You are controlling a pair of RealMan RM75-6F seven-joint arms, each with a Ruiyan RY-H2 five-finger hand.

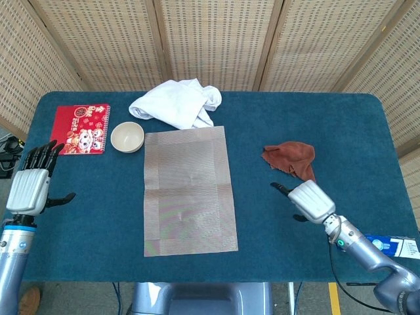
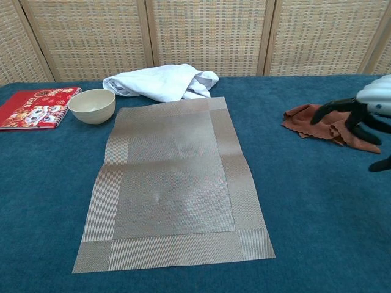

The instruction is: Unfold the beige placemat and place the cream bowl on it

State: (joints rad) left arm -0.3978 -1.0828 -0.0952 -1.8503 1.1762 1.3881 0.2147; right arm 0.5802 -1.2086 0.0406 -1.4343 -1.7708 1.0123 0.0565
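Head view, placemat: the beige woven rectangular placemat (image 1: 189, 191) lies fully spread and flat on the blue-covered desk (image 1: 328, 125), its long axis running from the near edge toward the far edge.
Head view, bowl: the round cream bowl (image 1: 127, 137) stands upright on the desk just beside the placemat's far left corner, not on it, next to a red printed booklet (image 1: 80, 128).
Head view, left hand (image 1: 29, 187): at the desk's left edge, fingers (image 1: 41, 155) straight and apart, holding nothing, well apart from the bowl.
Head view, right hand (image 1: 306, 200): over the desk right of the placemat, near a crumpled rust-brown cloth (image 1: 291, 159), empty.
Chest view, bowl (image 2: 91, 105): left of the placemat's (image 2: 171, 181) far corner, a crumpled white cloth (image 2: 162, 82) behind.
Chest view, right hand (image 2: 365, 115): fingers (image 2: 330, 109) spread in front of the rust-brown cloth (image 2: 321, 122), gripping nothing.
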